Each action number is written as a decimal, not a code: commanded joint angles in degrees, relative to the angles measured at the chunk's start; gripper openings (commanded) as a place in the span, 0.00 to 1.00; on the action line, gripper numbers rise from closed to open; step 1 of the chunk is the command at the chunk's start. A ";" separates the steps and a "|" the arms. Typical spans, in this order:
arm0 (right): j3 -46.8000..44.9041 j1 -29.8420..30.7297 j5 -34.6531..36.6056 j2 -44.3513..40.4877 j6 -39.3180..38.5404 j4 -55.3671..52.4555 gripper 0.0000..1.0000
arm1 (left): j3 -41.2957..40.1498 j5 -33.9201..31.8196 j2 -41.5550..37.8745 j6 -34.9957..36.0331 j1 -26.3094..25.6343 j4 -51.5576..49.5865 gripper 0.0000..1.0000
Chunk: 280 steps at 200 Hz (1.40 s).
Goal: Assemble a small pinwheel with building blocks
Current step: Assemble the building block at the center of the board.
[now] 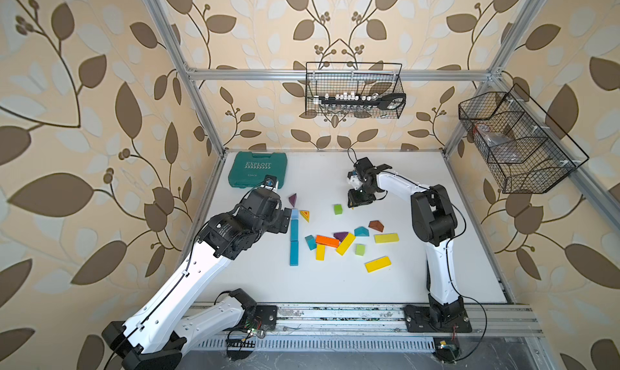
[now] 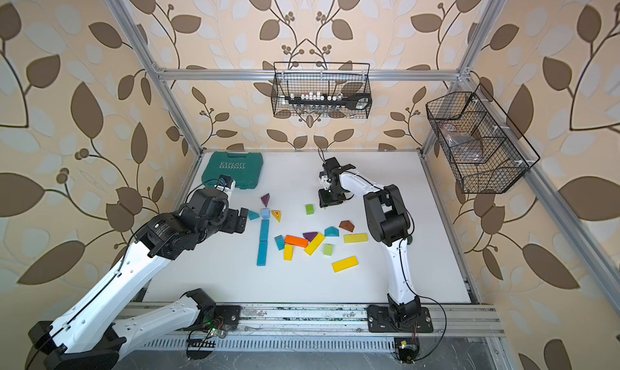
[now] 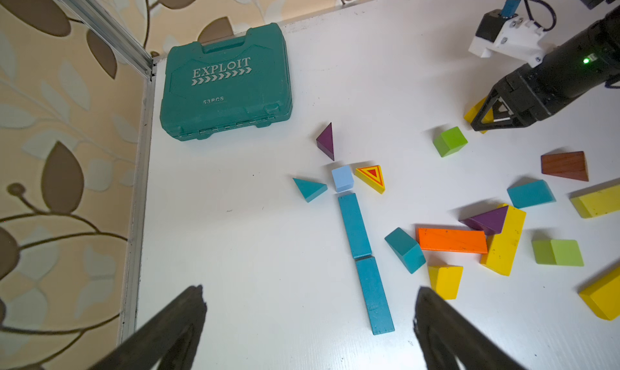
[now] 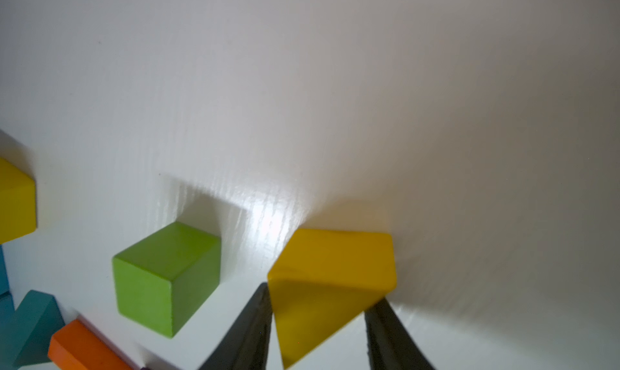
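A pale blue cube [image 3: 342, 178] lies with a purple wedge [image 3: 326, 140], a teal wedge [image 3: 310, 189] and a yellow-red triangle [image 3: 371, 178] around it. Two teal bars [image 3: 354, 224] run end to end from it toward the front. My left gripper [image 3: 310, 291] hovers open and empty just left of this group [image 1: 294, 213]. My right gripper [image 4: 323, 293] points down just right of a green cube [image 4: 164, 277]. Its jaws stand partly open astride a yellow wedge [image 4: 335, 261] resting on the table, one finger along its edge, the other at a corner.
Loose blocks lie mid-table: an orange bar [image 1: 327, 241], yellow bars [image 1: 378, 263], a brown wedge [image 1: 376, 225], teal pieces and a second green cube [image 1: 360, 249]. A teal tool case [image 1: 257, 169] sits at the back left. Wire baskets [image 1: 352, 90] hang on the frame.
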 commanded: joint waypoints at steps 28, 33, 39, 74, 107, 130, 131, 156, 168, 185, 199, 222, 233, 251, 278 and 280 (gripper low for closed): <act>6.63 0.63 2.53 4.76 4.17 -4.33 0.37 | -0.51 -1.15 -0.59 0.99 0.43 1.76 0.99; 7.24 0.94 3.16 5.21 4.51 -4.78 0.36 | -0.51 -1.21 -0.58 0.99 0.43 1.76 0.99; 7.84 1.29 3.66 5.53 4.89 -5.22 0.34 | -0.58 -1.33 -0.58 0.99 0.43 1.74 0.99; 9.22 3.54 6.78 6.09 7.89 -5.96 0.31 | -0.89 -1.07 -0.66 1.17 0.43 1.98 0.99; 12.14 4.07 7.58 7.86 11.01 -5.71 0.28 | -1.12 -1.04 -0.75 1.30 0.43 2.02 0.99; 15.44 5.03 7.98 9.63 12.93 -5.90 0.28 | -1.39 -0.96 -0.93 1.34 0.43 2.20 0.99; 15.55 5.10 7.93 9.73 13.03 -5.91 0.28 | -1.39 -0.96 -0.93 1.34 0.43 2.20 0.99; 19.44 6.09 8.41 11.81 14.45 -6.68 0.29 | -1.57 -0.97 -1.01 1.43 0.43 2.29 0.99; 20.80 6.34 8.33 12.65 14.97 -6.96 0.29 | -1.66 -1.08 -1.01 1.43 0.43 2.29 0.99; 22.34 7.08 8.42 13.46 15.44 -7.39 0.29 | -1.74 -1.04 -1.01 1.43 0.43 2.29 0.99; 23.22 7.74 8.55 13.86 15.73 -7.83 0.29 | -1.83 -0.82 -1.01 1.43 0.43 2.38 0.99; 22.59 8.21 9.64 13.53 16.83 -8.21 0.29 | -1.93 -0.77 -1.01 1.42 0.43 2.45 0.99; 21.91 8.33 9.52 13.13 17.25 -8.08 0.29 | -2.00 -0.69 -1.01 1.43 0.43 2.47 0.99; 20.66 8.52 9.48 12.39 17.57 -7.42 0.29 | -2.03 -0.47 -0.93 1.39 0.43 2.47 0.99; 20.49 8.62 9.32 11.73 17.91 -7.63 0.31 | -2.10 -0.48 -0.84 1.52 0.43 2.46 0.99; 20.49 8.61 9.32 11.64 17.92 -7.67 0.32 | -2.09 -0.48 -0.84 1.52 0.43 2.47 0.99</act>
